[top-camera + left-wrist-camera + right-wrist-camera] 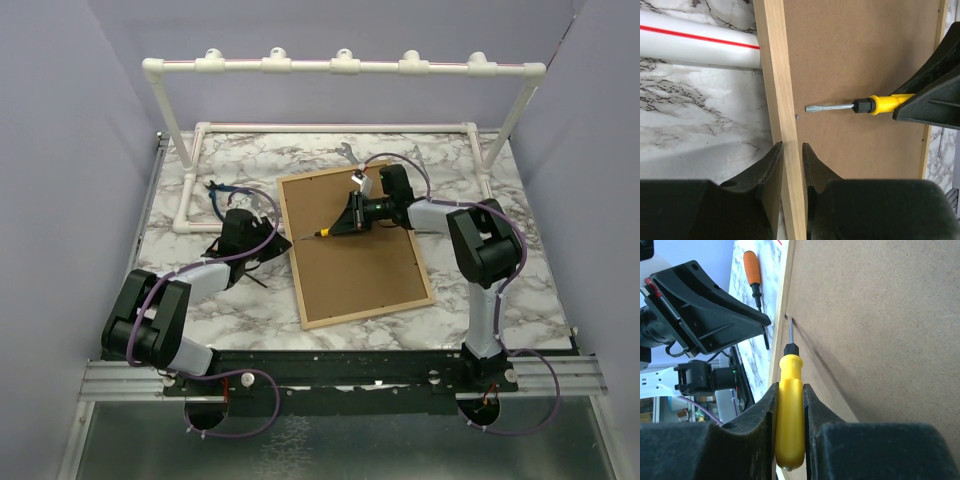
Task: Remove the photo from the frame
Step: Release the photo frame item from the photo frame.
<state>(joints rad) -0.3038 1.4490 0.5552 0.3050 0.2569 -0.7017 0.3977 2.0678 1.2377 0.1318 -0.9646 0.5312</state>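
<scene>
Setting: A marble-patterned table (pixel 250 310) with a white pipe rack (pixel 340 66) standing along its far side, and two black robot arms reaching in from the near edge.

Frame: The frame (pixel 355 270) lies flat near the middle of the table with its brown back facing up. Its thin light-wood edge runs all round, and it sits turned at a slight angle to the table.

Photo: Out of sight; only the frame's back shows.

Left gripper: The left gripper (pixel 792 147) sits at the frame's left side. It is clenched over the wood edge, one finger pressed to the outer face and the other to the inner face beside the brown board.

Right gripper: The right gripper (pixel 790 390) reaches over the frame from the right and grasps the yellow screwdriver (pixel 790 410) by the handle, both fingers tight against it.

Yellow screwdriver: It lies low and nearly flat over the brown back, pointing at the left wood edge. Its flat tip is just beside a small dark pin (pixel 796 117) set where the board meets the wood.

Orange screwdriver: The orange screwdriver (pixel 752 270) lies on the marble past the frame's left edge, apart from both grippers.

Pipe: One white tube of the rack, marked with a red line, rests on the table just outside the frame's left edge.
</scene>
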